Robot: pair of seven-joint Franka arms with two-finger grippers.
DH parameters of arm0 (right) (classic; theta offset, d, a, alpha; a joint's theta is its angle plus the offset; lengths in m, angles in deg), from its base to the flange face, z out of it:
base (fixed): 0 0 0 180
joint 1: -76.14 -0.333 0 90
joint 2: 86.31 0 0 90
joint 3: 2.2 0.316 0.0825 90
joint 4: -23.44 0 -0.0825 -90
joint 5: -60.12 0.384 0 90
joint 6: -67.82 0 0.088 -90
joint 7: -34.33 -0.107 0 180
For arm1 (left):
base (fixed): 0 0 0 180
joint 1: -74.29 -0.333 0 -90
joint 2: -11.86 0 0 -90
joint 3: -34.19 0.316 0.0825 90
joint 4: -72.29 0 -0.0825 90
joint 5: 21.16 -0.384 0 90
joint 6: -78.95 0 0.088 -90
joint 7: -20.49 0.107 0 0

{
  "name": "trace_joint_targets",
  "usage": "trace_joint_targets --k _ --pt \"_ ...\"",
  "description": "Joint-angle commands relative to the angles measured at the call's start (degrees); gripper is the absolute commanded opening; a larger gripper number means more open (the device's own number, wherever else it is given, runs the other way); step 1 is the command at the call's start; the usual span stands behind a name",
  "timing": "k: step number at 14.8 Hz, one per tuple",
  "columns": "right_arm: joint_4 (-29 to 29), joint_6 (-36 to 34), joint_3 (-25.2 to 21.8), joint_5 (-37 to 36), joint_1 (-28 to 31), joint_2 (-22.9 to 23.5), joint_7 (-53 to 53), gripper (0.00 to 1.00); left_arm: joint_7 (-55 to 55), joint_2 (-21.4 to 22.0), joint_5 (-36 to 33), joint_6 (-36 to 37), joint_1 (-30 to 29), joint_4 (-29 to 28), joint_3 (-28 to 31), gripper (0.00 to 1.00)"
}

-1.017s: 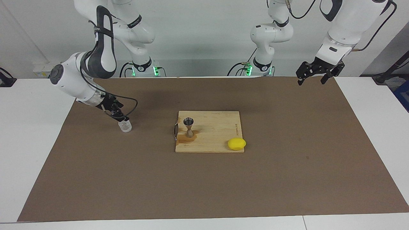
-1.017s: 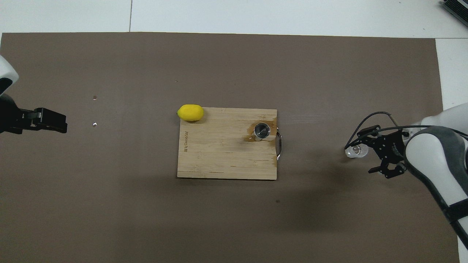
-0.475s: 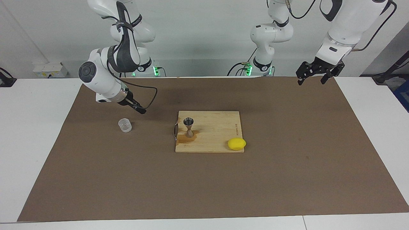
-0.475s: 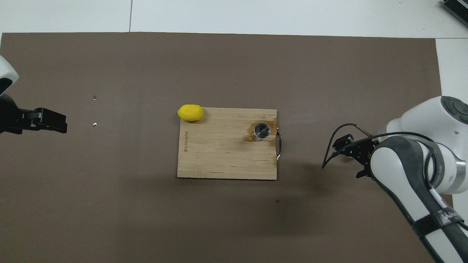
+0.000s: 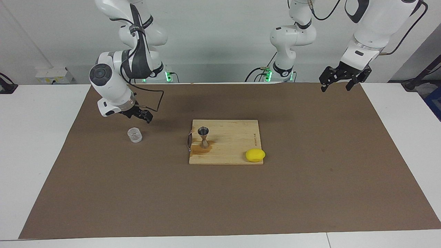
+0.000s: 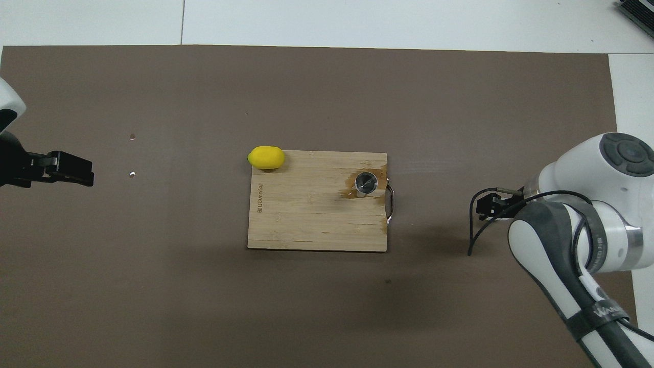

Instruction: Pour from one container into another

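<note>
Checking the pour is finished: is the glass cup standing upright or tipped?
Upright. The glass cup stands on the brown mat with its round rim facing up, released; the right gripper hangs open above it.

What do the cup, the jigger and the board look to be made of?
Cup: probably clear glass, since the brown mat shows through its thick walls.
Jigger: likely polished steel, a shiny grey hourglass with bright glints.
Board: pale wood with visible grain, matte, darkly stained around the jigger's foot.
</note>
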Motion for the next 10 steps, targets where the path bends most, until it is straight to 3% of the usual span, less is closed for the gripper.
trace_joint_targets --k 1,7,10 --pt "4.7 -0.4 0.0 -1.9 -0.2 -0.5 3.3 0.99 0.8 2.0 0.6 -0.5 -0.4 -2.1 0.1 1.00" --pt "15.5 -5.4 0.2 -1.6 0.0 -4.5 3.5 0.99 0.8 2.0 0.6 -0.5 -0.4 -2.1 0.1 1.00" --pt "25.0 -14.8 0.2 -1.6 0.0 -3.6 3.4 0.99 0.8 2.0 0.6 -0.5 -0.4 -2.1 0.0 1.00"
